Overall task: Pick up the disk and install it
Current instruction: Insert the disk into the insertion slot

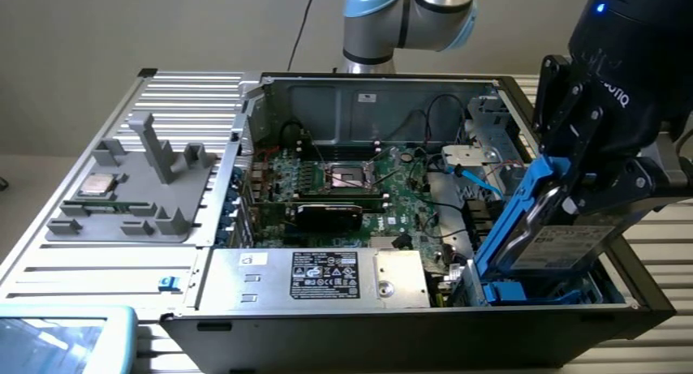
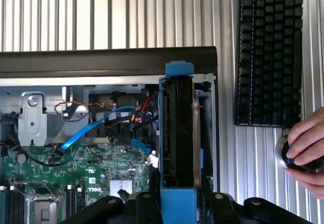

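The disk is a silver-grey drive with a white label and bright blue rails. It hangs tilted over the drive bay at the open computer case's corner on the exterior view's right. My gripper is shut on it from above, its black fingers clamping the two flat sides. In the wrist view the disk appears edge-on between blue rails, running out from my gripper toward the case's black side wall. Its lower end sits just inside the bay opening; whether it touches the bay I cannot tell.
The open case holds the motherboard, a grey power supply box and a blue cable beside the bay. A grey fixture with a small chip lies on the exterior view's left. A keyboard and a person's hand are outside the case.
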`<state>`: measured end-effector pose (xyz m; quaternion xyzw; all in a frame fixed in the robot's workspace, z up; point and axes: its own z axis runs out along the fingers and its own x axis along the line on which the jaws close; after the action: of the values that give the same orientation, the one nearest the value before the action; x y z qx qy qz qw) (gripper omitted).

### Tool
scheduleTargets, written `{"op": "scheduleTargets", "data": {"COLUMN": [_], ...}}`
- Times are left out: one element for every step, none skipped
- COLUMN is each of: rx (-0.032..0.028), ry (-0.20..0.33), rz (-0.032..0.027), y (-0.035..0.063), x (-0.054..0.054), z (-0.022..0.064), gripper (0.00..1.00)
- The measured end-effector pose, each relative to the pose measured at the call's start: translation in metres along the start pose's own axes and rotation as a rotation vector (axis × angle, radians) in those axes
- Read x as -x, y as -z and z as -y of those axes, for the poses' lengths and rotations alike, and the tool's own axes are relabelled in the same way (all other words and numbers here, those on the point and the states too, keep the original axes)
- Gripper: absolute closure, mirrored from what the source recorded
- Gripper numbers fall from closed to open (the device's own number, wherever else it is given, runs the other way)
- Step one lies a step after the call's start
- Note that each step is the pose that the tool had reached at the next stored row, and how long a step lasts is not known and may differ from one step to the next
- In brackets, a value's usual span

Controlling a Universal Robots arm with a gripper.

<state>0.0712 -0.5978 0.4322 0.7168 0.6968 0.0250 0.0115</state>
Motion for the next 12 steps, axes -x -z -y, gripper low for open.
{"op": "scheduleTargets", "data": {"rx": [0.0,0.0,0.0,0.0,0.0,0.0,-0.0001,0.0,0.0,0.0,-0.0001,-0.0001], "ry": [0.0,0.0,0.0,0.0,0.0,0.0,0.0,0.0,0.0,0.0,0.0,0.0], "rz": [-0.0008,-0.0016,-0.002,-0.0023,-0.0025,-0.0025,-0.0025,-0.0025,-0.0028,-0.0033,-0.0036,-0.0038], "y": [-0.0015,-0.0032,-0.0048,-0.0067,-0.0085,-0.0104,-0.0122,-0.0141,-0.0159,-0.0176,-0.0195,-0.0213], "x": [0.0,0.0,0.0,0.0,0.0,0.0,0.0,0.0,0.0,0.0,0.0,0.0], "z": [0.0001,0.0002,0.0003,0.0003,0.0004,0.0005,0.0006,0.0007,0.0008,0.0009,0.001,0.0011], "gripper": [0.63,0.63,0.63,0.63,0.63,0.63,0.63,0.63,0.63,0.63,0.63,0.63]}}
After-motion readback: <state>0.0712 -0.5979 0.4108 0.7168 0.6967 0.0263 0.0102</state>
